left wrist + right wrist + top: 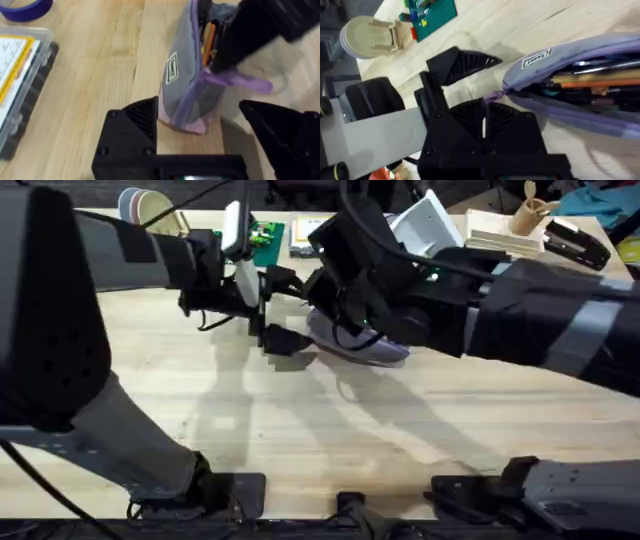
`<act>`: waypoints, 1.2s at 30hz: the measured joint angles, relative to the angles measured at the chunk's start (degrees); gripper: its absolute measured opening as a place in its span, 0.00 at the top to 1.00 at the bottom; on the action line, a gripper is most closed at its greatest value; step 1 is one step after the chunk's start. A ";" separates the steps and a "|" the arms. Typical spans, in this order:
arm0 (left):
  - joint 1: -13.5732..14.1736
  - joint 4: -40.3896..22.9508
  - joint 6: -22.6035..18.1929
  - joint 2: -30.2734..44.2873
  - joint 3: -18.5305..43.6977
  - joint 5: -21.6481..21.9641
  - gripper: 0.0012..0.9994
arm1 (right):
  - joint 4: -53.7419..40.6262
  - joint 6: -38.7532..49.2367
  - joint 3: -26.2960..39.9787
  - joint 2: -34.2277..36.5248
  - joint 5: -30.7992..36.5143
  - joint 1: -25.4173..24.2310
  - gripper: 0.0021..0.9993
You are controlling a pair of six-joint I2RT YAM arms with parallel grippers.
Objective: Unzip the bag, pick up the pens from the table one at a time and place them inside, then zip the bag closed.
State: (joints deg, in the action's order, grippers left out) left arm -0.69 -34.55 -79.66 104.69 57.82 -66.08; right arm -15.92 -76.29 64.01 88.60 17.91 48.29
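Closing step, by the look of it: lilac pouch (360, 345) mid-bench, still unzipped, pens (600, 80) already inside. Left pincer (200, 130) spread wide around the pouch's end, holding nothing; right pincer (490, 95) at the purple pull tab (494, 95), grip unclear. Next, pinch tab and draw along; orange pen (207, 42) visible in both wrist views, hidden overhead.

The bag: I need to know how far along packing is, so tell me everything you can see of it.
The bag is a soft lilac fabric pouch with a grey side panel, a small sewn label and a purple zipper. It lies on the table unzipped, mouth gaping, with an orange pen and other pens inside. The purple pull tab juts out at one end. The left gripper straddles that end, open; the right gripper is beside it.
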 joint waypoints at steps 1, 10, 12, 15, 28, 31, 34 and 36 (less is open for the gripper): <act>0.60 0.91 0.57 0.17 0.00 -0.01 0.01 | 0.00 -0.01 0.00 0.00 -0.21 0.00 0.97; 3.40 4.83 3.47 0.31 0.00 -0.22 0.08 | 0.00 0.00 0.00 0.00 -1.72 -0.11 0.97; 3.39 4.83 3.64 0.30 0.00 -0.22 0.19 | 0.00 0.00 0.00 0.00 -1.74 -0.11 0.97; 3.39 4.92 3.99 0.32 0.00 -0.22 0.42 | 0.00 0.09 0.00 0.00 -1.76 -0.11 0.97; 3.50 4.91 4.25 0.32 0.00 -0.02 0.96 | -0.81 3.79 0.00 0.00 -3.39 -2.84 0.97; 3.52 4.77 4.25 0.32 0.00 0.00 0.96 | -3.38 4.72 0.00 -0.11 -4.01 -4.06 0.97; 3.68 4.75 4.25 0.31 0.00 0.08 0.96 | -6.69 4.96 0.02 -0.39 -4.61 -5.60 0.97; 3.82 4.75 4.25 0.32 0.00 0.11 0.96 | -8.69 5.03 0.02 -0.84 -5.29 -6.73 0.97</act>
State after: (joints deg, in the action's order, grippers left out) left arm 3.14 -29.80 -75.42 105.01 57.82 -65.98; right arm -24.61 -71.26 64.03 87.76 12.61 41.57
